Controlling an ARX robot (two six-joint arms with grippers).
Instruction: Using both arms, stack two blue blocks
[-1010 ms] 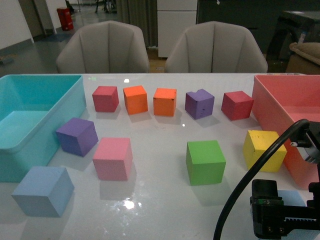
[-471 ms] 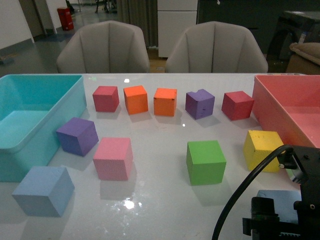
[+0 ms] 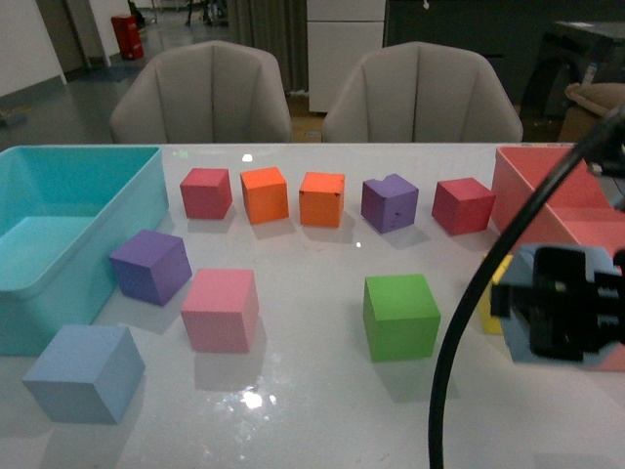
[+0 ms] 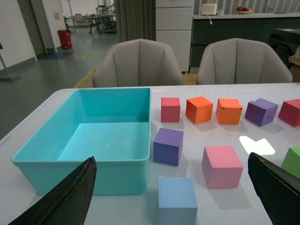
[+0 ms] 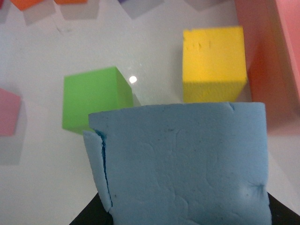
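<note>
One blue block [image 3: 85, 371] rests on the table at the near left, beside the turquoise bin. In the left wrist view this block [image 4: 177, 199] lies on the table between and just beyond the fingers of my open left gripper [image 4: 171, 161], which touch nothing. The left gripper is out of the front view. At the right, my right gripper [image 3: 566, 313] is shut on the other blue block [image 3: 593, 258] and holds it above the table. That held block [image 5: 183, 159] fills the right wrist view, hiding most of the right gripper [image 5: 185, 216].
A turquoise bin [image 3: 59, 161] stands at the left and a pink bin [image 3: 532, 181] at the right. Purple [image 3: 151, 266], pink [image 3: 222, 309] and green [image 3: 400, 316] cubes sit mid-table. The yellow cube [image 5: 214, 56] is behind the right gripper. Several cubes line the back. A black cable [image 3: 459, 332] arcs at the right.
My right gripper has risen from the near right edge with the blue block and now hangs in front of the yellow cube. The cubes on the table have not moved.
</note>
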